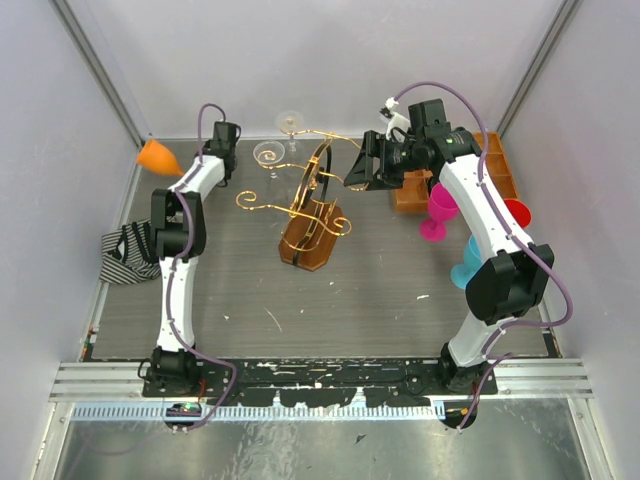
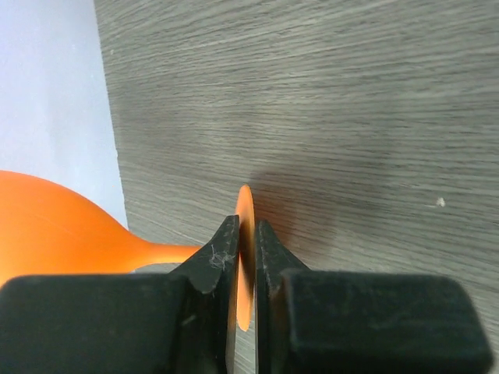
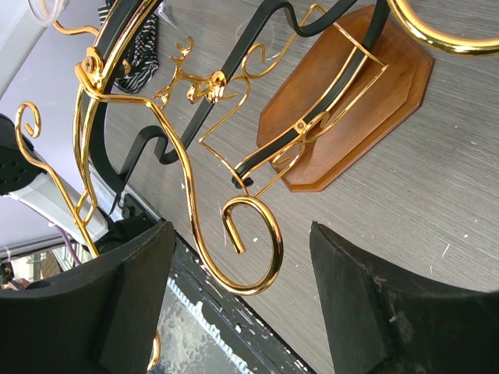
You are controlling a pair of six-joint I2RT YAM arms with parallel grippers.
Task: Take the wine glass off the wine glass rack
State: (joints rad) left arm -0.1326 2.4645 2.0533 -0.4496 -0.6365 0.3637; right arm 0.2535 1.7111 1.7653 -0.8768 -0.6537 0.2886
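The wine glass rack (image 1: pixel 312 230) of gold curly wire stands mid-table on its brown wooden base (image 3: pixel 351 101). Two clear wine glasses (image 1: pixel 268 155) hang at its far left side. An orange wine glass (image 1: pixel 158 157) lies on its side at the table's far left edge. My left gripper (image 1: pixel 196 168) is shut on that glass's thin foot (image 2: pixel 245 226), and the orange bowl (image 2: pixel 47 230) shows to the left. My right gripper (image 1: pixel 365 170) hovers open at the rack's right side. A gold scroll arm (image 3: pixel 253 249) sits between its fingers (image 3: pixel 136 300) without touching them.
An orange wooden tray (image 1: pixel 497 170) sits at the far right. Pink (image 1: pixel 437 210), red (image 1: pixel 515 212) and teal (image 1: pixel 468 262) glasses stand beside the right arm. A striped cloth (image 1: pixel 130 250) lies at the left edge, and white walls close in the sides.
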